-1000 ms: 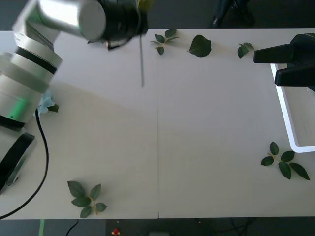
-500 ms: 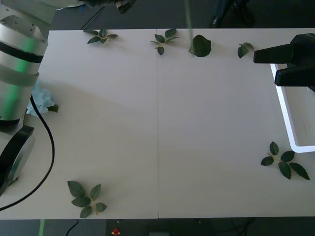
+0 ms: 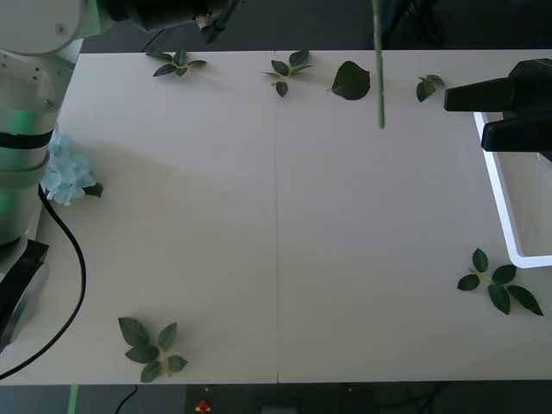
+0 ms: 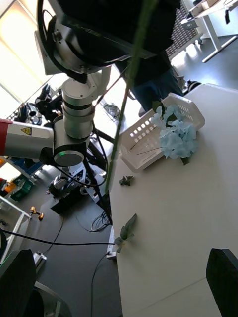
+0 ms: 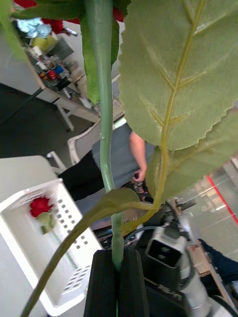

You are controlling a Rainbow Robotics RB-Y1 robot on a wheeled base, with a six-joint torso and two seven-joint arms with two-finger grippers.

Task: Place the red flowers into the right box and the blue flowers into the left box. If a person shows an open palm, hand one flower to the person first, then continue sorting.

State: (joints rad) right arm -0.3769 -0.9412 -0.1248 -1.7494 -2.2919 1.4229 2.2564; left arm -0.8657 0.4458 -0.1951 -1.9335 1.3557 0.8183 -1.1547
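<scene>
On white table (image 3: 276, 224), scattered leaf sprigs (image 3: 153, 345), left tool (image 5: 117, 277) clamped on rose stem (image 5: 105, 124)

Table (image 3: 276, 224) off-white, w/ dark green leaf sprigs (image 3: 151, 345). Blue flowers (image 3: 67, 175) pale blue, fluffy. Right box (image 3: 504, 216) white; in left wrist view it has perforated sides & one red rose (image 5: 40, 205). Held stem (image 5: 105, 124) green w/ lighter-veined green leaves. Left box (image 4: 148, 133) white, gridded. Left gripper (image 5: 117, 282) & right gripper (image 3: 496, 108) fingers black.
</scene>
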